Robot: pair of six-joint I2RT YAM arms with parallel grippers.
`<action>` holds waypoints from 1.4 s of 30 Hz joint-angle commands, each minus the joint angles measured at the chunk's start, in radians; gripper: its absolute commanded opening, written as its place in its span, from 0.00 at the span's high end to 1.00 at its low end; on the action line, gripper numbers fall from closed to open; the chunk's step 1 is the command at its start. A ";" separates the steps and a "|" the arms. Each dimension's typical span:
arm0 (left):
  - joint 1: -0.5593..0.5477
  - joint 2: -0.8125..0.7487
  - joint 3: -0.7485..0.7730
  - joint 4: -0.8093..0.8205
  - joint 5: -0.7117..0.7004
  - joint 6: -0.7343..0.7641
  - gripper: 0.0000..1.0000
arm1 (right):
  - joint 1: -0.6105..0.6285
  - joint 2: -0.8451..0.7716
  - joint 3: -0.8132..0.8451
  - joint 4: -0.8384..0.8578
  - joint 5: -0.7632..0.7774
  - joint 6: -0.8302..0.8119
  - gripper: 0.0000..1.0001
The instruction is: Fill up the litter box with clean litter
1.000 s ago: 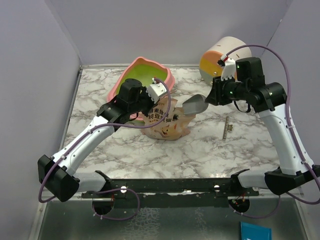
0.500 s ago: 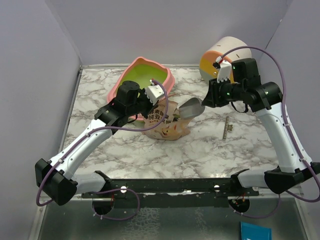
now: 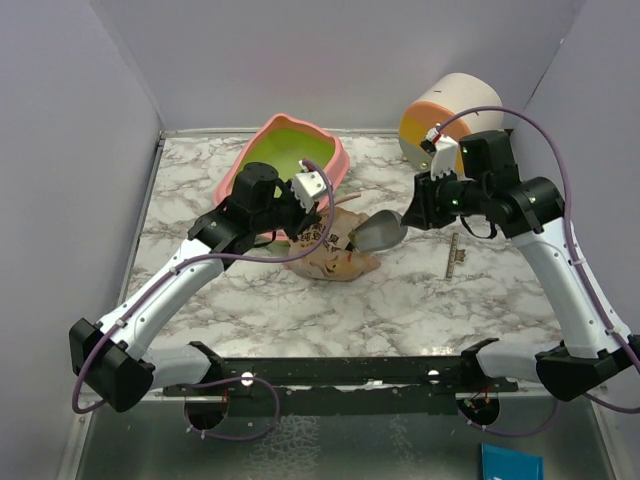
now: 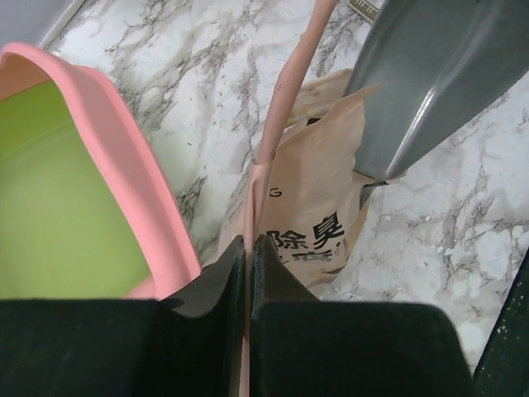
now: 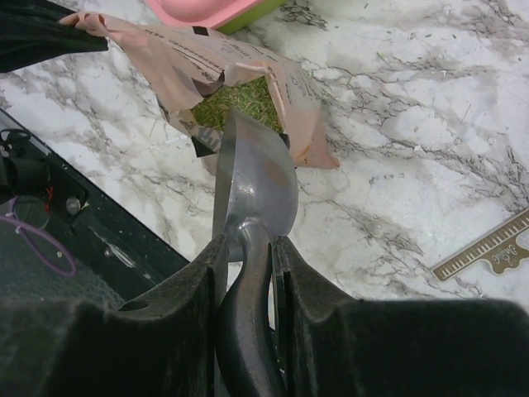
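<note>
Got the left claw [image 4: 248, 248] clenched tight on the pinkish top edge of the pouch [image 4: 318, 207], holding the mouth up and open just beside the litter box [image 4: 140, 190]. Got the right claw [image 5: 246, 248] clamped round the handle of the grey scoop [image 5: 258, 178], bowl tipped nose-down right at the pouch mouth.

Can see the clean litter [image 5: 240, 103] inside the pouch only: pale green granules heaped under the scoop tip. Nothing showing yet on the lime-green floor of the box, going by the overhead view, though partly hidden behind the left arm.

Handling-wise: loose, gravelly stuff, probably light per scoop, and prone to rolling off at any tilt. So no grabbing it directly. Best carried in the scoop bowl, kept level on the way over the pink rim.

Soft, floppy pouch too, likely to slump or slide on the marble bench [image 3: 420, 300] under a hard push, hence the pinch up top. Stiff plastic scoop with a slick-looking handle, so worth a firm grip well back. Main worry: dribbling granules between pouch and box.
</note>
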State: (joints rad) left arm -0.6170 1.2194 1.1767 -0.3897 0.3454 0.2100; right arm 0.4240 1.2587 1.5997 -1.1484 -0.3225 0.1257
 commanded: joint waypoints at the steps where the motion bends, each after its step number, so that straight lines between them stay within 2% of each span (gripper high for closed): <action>1: -0.001 -0.066 -0.030 0.073 0.145 -0.008 1.00 | 0.012 0.036 0.020 0.047 0.003 0.008 0.99; 7: -0.001 -0.080 -0.055 0.046 0.123 0.060 0.99 | 0.012 0.142 0.132 0.069 0.043 0.015 0.99; 12: -0.001 -0.061 -0.052 0.032 0.086 0.114 0.58 | 0.012 0.241 0.287 0.026 0.028 -0.002 0.99; 14: -0.001 -0.039 -0.046 0.030 0.070 0.136 0.48 | 0.022 0.270 0.306 0.004 0.022 -0.009 0.99; 16: -0.001 -0.010 -0.029 0.019 0.050 0.158 0.42 | 0.041 0.276 0.288 0.004 0.025 -0.011 0.99; 22: -0.001 0.045 0.000 0.006 -0.009 0.201 0.38 | 0.077 0.259 0.218 -0.011 0.035 -0.014 0.99; 24: -0.002 0.060 0.004 0.003 -0.036 0.214 0.39 | 0.083 0.248 0.196 -0.016 0.038 -0.017 0.99; 25: -0.001 0.067 0.006 0.002 -0.050 0.220 0.41 | 0.084 0.241 0.181 -0.014 0.044 -0.017 0.99; 26: -0.001 0.071 0.006 0.002 -0.061 0.225 0.48 | 0.084 0.239 0.166 -0.013 0.053 -0.017 0.99; 27: -0.001 0.075 0.009 -0.003 -0.069 0.228 0.59 | 0.084 0.237 0.150 -0.010 0.067 -0.017 0.99; 29: -0.001 0.074 0.017 -0.004 -0.072 0.219 0.94 | 0.084 0.241 0.121 0.000 0.077 -0.015 0.99; 30: -0.001 0.068 0.020 -0.003 -0.065 0.213 1.00 | 0.085 0.243 0.111 0.007 0.073 -0.014 0.99; 34: -0.001 0.012 -0.009 0.038 -0.007 0.182 1.00 | 0.086 0.258 0.077 0.038 0.079 -0.004 0.99; 42: -0.001 -0.119 -0.195 0.248 0.030 0.124 1.00 | 0.115 0.279 0.053 0.071 0.159 0.021 0.99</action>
State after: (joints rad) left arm -0.6167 1.1843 1.0359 -0.3271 0.3138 0.3889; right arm 0.5194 1.5280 1.6772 -1.1194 -0.2508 0.1303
